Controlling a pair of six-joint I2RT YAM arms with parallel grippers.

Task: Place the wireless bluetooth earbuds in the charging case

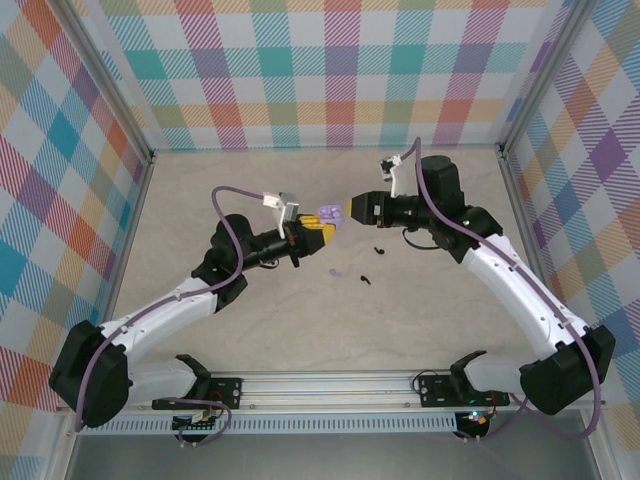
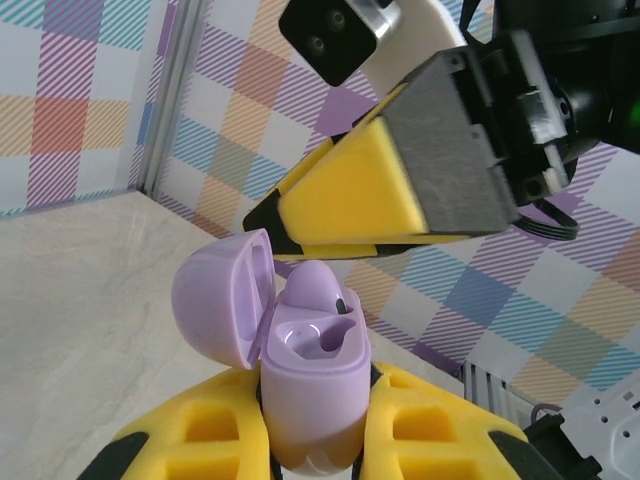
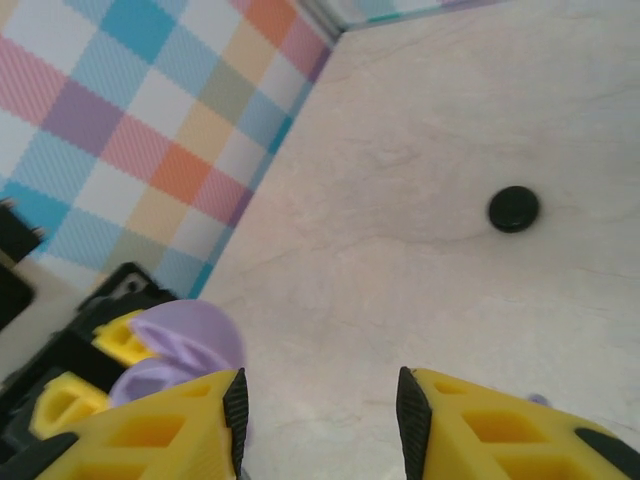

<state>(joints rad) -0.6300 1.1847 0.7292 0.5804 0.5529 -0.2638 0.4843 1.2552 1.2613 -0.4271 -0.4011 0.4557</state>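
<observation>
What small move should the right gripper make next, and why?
Probably back away from the open pale lilac plastic charging case clamped in the left gripper: the right gripper has jaws apart and empty, one lilac earbud sits in it, and a second lilac earbud lies loose on the table.

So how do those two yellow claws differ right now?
The left gripper is shut on the open lilac case; the right gripper is open and empty. The left gripper clamps the case's base, while the right gripper points at its open mouth, where a lilac earbud sits. Both are tipped in yellow.
</observation>
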